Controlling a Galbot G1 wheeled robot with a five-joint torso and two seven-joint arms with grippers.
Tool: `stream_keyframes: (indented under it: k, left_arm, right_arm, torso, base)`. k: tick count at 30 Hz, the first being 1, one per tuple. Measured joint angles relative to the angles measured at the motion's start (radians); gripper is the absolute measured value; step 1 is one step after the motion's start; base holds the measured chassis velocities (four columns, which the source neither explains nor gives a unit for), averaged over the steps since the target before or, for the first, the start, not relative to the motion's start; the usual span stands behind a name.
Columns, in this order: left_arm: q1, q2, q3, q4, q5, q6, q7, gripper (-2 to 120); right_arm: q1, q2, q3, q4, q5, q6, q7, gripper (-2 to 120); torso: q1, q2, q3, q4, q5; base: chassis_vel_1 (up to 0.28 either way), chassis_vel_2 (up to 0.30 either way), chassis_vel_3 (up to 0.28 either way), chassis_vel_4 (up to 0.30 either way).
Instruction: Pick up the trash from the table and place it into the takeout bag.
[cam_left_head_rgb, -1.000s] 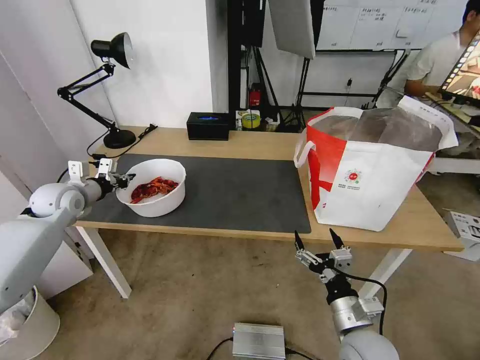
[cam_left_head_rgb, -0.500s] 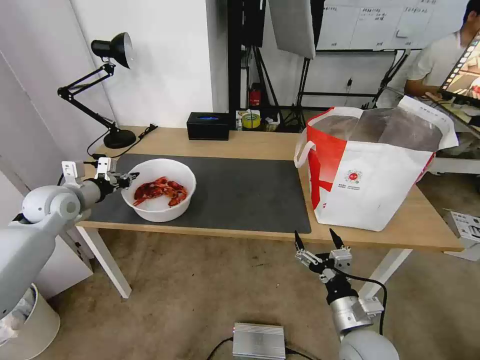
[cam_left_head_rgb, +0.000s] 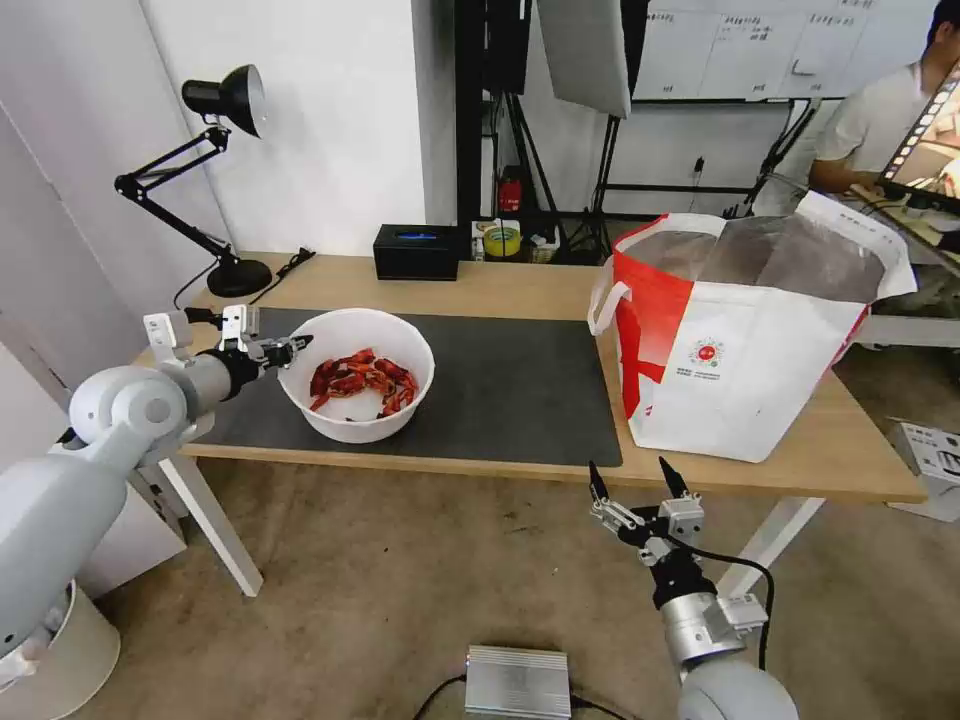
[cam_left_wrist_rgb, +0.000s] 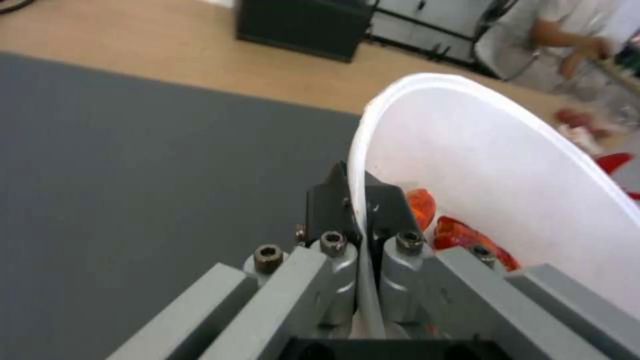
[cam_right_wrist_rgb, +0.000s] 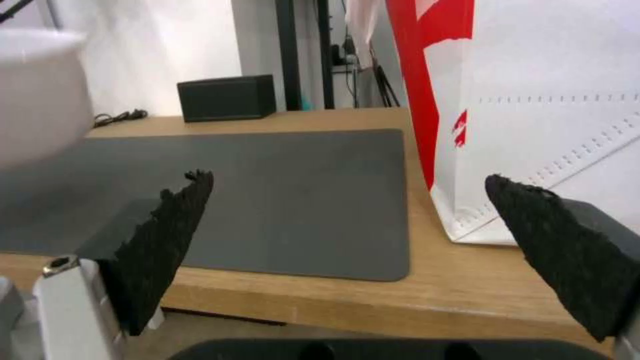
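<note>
The trash in view is a white round bowl (cam_left_head_rgb: 357, 388) of red shells (cam_left_head_rgb: 362, 378), held tilted just above the dark grey mat (cam_left_head_rgb: 500, 385) on the table (cam_left_head_rgb: 500, 285). My left gripper (cam_left_head_rgb: 290, 348) is shut on the bowl's left rim; the left wrist view shows the rim (cam_left_wrist_rgb: 360, 210) pinched between the two fingers. The takeout bag (cam_left_head_rgb: 745, 335) stands open at the table's right end, foil lining showing. My right gripper (cam_left_head_rgb: 630, 480) is held open in front of the table's front edge, a little above table height, pointing level toward the table, near the bag's front corner (cam_right_wrist_rgb: 467, 220).
A black box (cam_left_head_rgb: 416, 251) sits at the table's back edge and a black desk lamp (cam_left_head_rgb: 215, 180) at the back left. A silver box (cam_left_head_rgb: 517, 682) lies on the floor. A seated person is behind the bag at the far right.
My left gripper has carried the bowl to the right across the mat, toward the bag. The right arm has stayed still.
</note>
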Motion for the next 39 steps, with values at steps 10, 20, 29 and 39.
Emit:
stream_keyframes:
  k: [10, 20, 29, 39]
  left_arm:
    - [-0.069, 0.003, 0.047, -0.127, -0.124, 0.001, -0.083, 0]
    - [-0.328, -0.066, 0.252, -0.210, -0.271, -0.002, -0.182, 0]
    - [-0.565, -0.229, 0.463, -0.100, -0.296, -0.005, -0.204, 0]
    - [-0.762, -0.462, 0.571, 0.054, -0.295, -0.008, -0.215, 0]
  right_arm:
    - [0.000, 0.000, 0.000, 0.000, 0.000, 0.000, 0.000, 100]
    - [0.000, 0.000, 0.000, 0.000, 0.000, 0.000, 0.000, 100]
    - [0.000, 0.000, 0.000, 0.000, 0.000, 0.000, 0.000, 100]
    - [0.000, 0.000, 0.000, 0.000, 0.000, 0.000, 0.000, 100]
  torso:
    - [0.000, 0.000, 0.000, 0.0000, 0.0001]
    - [0.000, 0.000, 0.000, 0.0001, 0.0000]
    - [0.000, 0.000, 0.000, -0.0001, 0.0000]
    - [0.000, 0.000, 0.000, -0.0002, 0.0003]
  base:
    - [0.000, 0.000, 0.000, 0.000]
    - [0.000, 0.000, 0.000, 0.000]
    - [0.000, 0.000, 0.000, 0.000]
    - [0.000, 0.000, 0.000, 0.000]
